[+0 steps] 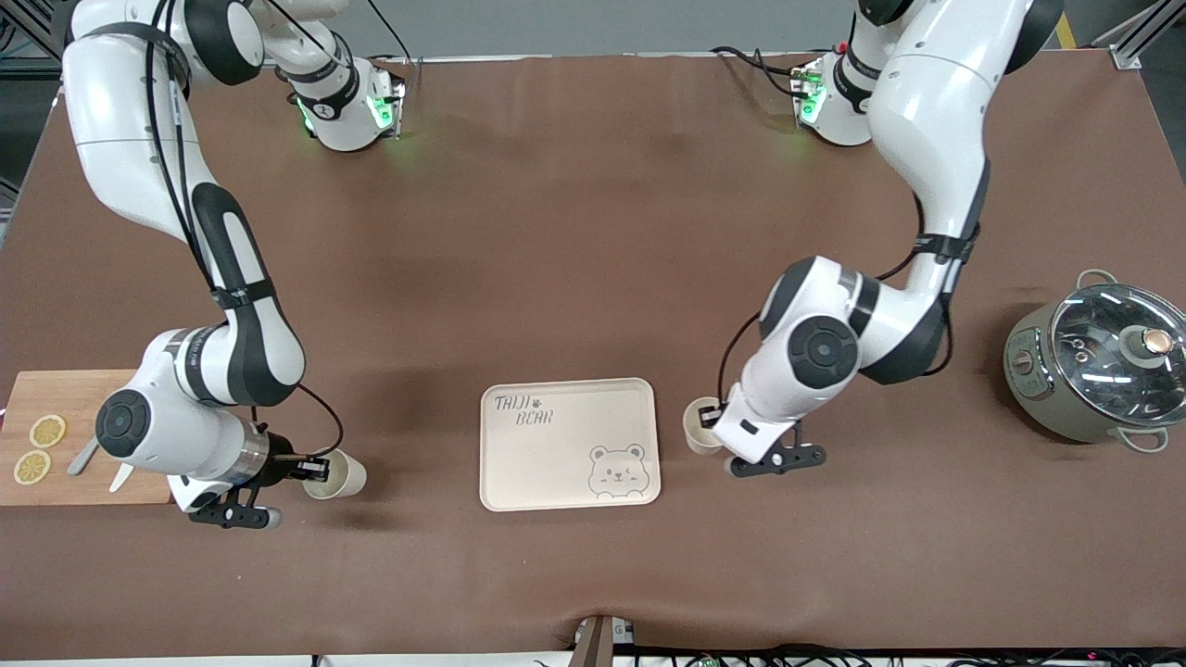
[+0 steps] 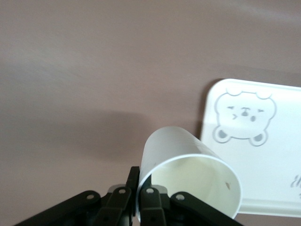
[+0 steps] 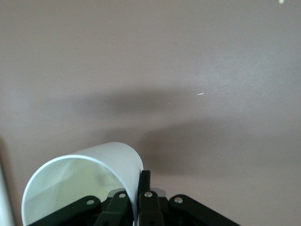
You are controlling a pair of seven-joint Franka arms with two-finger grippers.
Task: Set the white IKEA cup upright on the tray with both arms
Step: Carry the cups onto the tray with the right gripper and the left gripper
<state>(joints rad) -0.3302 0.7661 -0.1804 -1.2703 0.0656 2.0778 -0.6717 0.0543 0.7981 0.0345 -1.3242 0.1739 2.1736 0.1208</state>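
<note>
The cream tray (image 1: 519,482), printed "TAIJI BEAR" with a bear face, lies in the middle of the table near the front camera, with nothing on it. My right gripper (image 1: 313,469) is shut on the rim of a white cup (image 1: 338,473), which is tilted on its side low over the cloth between the cutting board and the tray. In the right wrist view the fingers (image 3: 144,188) pinch that cup's wall (image 3: 94,169). My left gripper (image 1: 713,419) is shut on the rim of a second white cup (image 1: 697,431) just beside the tray's edge. The left wrist view shows this cup (image 2: 178,150), its pinching fingers (image 2: 133,186) and the tray (image 2: 268,179).
A wooden cutting board (image 1: 83,394) with two lemon slices (image 1: 46,431) and some utensils lies at the right arm's end. A grey pot with a glass lid (image 1: 1103,361) stands at the left arm's end. Brown cloth covers the table.
</note>
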